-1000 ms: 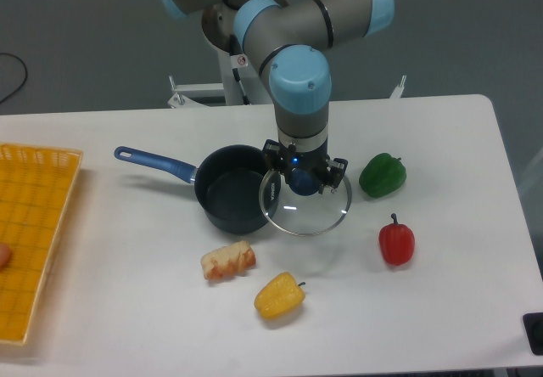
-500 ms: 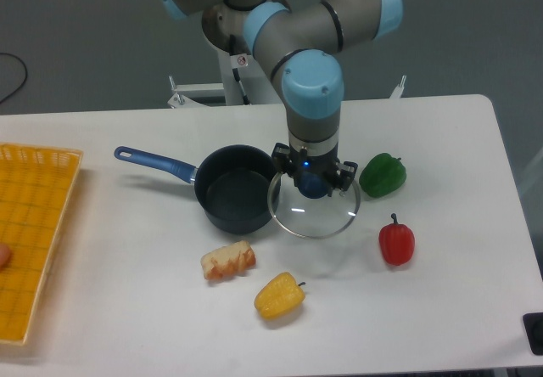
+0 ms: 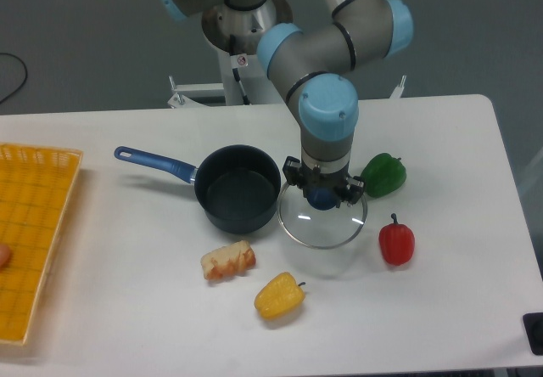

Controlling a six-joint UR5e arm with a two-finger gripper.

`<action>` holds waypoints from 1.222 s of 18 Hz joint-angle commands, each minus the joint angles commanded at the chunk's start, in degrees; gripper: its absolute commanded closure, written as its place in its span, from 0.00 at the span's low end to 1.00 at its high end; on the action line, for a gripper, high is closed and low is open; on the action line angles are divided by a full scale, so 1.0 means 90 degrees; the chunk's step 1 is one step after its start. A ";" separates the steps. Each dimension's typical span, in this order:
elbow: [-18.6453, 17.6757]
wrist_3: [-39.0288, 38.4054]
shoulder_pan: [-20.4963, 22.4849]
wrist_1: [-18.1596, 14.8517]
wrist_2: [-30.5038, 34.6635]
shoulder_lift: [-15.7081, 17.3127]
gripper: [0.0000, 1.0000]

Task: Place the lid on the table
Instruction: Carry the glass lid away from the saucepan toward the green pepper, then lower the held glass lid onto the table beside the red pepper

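The lid point(image 3: 323, 222) is a round glass disc with a metal rim and a dark blue knob. My gripper point(image 3: 322, 194) is shut on the knob and holds the lid roughly level well above the white table point(image 3: 441, 139), right of the dark blue saucepan point(image 3: 237, 188). The lid's left rim is close to the pan's right wall. The lid does not touch the tabletop.
A green pepper point(image 3: 383, 174) lies just right of the gripper and a red pepper point(image 3: 396, 241) right of the lid. A yellow pepper point(image 3: 278, 295) and a bread-like piece point(image 3: 227, 261) lie in front. A yellow grid tray point(image 3: 34, 233) sits at the left edge.
My gripper has moved to the right and a little lower with the lid, away from the saucepan's rim and toward the peppers.
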 joint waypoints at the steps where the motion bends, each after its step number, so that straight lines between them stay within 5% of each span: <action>1: 0.0000 0.0000 0.0000 0.0088 0.0000 -0.0059 0.42; 15: 0.0108 -0.0010 0.0000 0.0313 0.0029 -0.0762 0.42; 22: 0.0117 -0.0029 0.0000 0.0294 0.0010 -0.0811 0.42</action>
